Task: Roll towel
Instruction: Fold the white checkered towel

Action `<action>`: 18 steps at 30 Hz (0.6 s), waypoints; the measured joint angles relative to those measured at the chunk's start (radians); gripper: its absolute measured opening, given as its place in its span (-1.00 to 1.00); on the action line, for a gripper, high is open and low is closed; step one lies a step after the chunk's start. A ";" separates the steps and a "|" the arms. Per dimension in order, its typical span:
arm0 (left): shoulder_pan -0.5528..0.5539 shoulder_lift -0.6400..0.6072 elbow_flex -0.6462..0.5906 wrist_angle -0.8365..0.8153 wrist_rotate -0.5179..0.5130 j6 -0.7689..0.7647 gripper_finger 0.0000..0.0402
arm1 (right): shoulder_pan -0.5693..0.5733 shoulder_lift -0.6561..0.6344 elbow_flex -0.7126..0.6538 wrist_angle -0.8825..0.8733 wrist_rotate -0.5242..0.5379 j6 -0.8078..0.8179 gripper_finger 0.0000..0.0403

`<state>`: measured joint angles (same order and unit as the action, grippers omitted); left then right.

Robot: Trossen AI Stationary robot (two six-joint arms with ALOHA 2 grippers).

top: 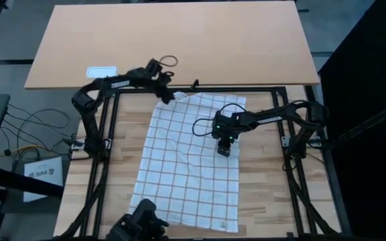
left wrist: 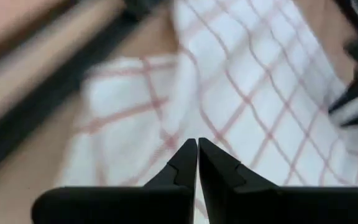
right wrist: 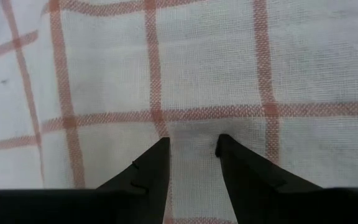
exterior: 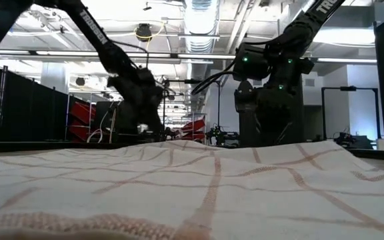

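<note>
The white towel with thin reddish check lines lies spread flat on the wooden table, its far left corner a little rumpled. My left gripper is at that far left corner, its fingers shut just over the cloth. My right gripper points down over the towel's right middle part, its fingers a little apart close above the weave. In the low view the towel fills the foreground and both arms stand behind it. My left gripper has its shut fingertips at the towel's far left corner, slanting down from the far side. No cloth shows between them, and I cannot tell whether they touch it. My right gripper comes from above, pointing down, with its fingertips either side of a check line. I cannot tell whether they touch the cloth.
A small white card lies on the light board beyond the towel. A black frame bar runs along the towel's far edge. A dark device stands at the towel's near left corner.
</note>
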<state>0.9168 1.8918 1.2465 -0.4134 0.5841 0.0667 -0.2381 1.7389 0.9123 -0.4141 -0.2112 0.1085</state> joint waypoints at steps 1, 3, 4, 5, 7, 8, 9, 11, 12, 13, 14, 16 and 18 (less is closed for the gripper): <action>-0.009 0.019 0.000 0.010 -0.012 -0.003 -1.00 | 0.000 0.000 0.000 0.001 0.000 0.001 -0.37; -0.010 0.058 -0.002 0.026 -0.016 -0.025 -1.00 | 0.001 0.000 0.000 0.002 0.004 0.007 -0.37; -0.006 0.075 -0.002 0.041 -0.022 -0.033 -1.00 | 0.003 0.000 0.000 0.001 0.005 0.012 -0.37; 0.000 0.089 -0.002 0.049 -0.036 -0.042 -1.00 | 0.006 0.000 0.001 0.000 0.007 0.015 -0.37; 0.016 0.110 -0.002 0.049 -0.062 -0.046 -1.00 | 0.012 0.000 0.001 0.001 0.007 0.016 -0.37; 0.023 0.119 -0.002 0.045 -0.078 -0.044 -1.00 | 0.016 0.000 0.001 0.001 0.010 0.016 -0.37; 0.031 0.128 -0.001 0.039 -0.096 -0.039 -1.00 | 0.021 0.000 0.001 0.001 0.010 0.016 -0.37; 0.048 0.142 0.001 0.027 -0.115 -0.029 -1.00 | 0.031 0.000 0.001 0.000 0.010 0.020 -0.37; 0.055 0.144 0.004 0.023 -0.138 -0.025 -1.00 | 0.034 0.000 0.001 0.000 0.010 0.023 -0.37; 0.062 0.144 0.006 0.021 -0.149 -0.027 -1.00 | 0.037 0.000 0.001 -0.002 0.010 0.023 -0.37; 0.068 0.141 0.006 0.021 -0.164 -0.030 -1.00 | 0.042 0.000 0.001 -0.006 0.010 0.024 -0.37; 0.086 0.134 0.006 0.019 -0.196 -0.039 -1.00 | 0.056 0.000 0.003 -0.029 0.010 0.024 -0.37; 0.109 0.129 0.005 0.013 -0.212 -0.055 -1.00 | 0.075 -0.002 0.004 -0.061 0.010 0.023 -0.37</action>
<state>1.0254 2.0211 1.2516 -0.4004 0.3722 0.0119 -0.1630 1.7369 0.9163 -0.4755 -0.2016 0.1311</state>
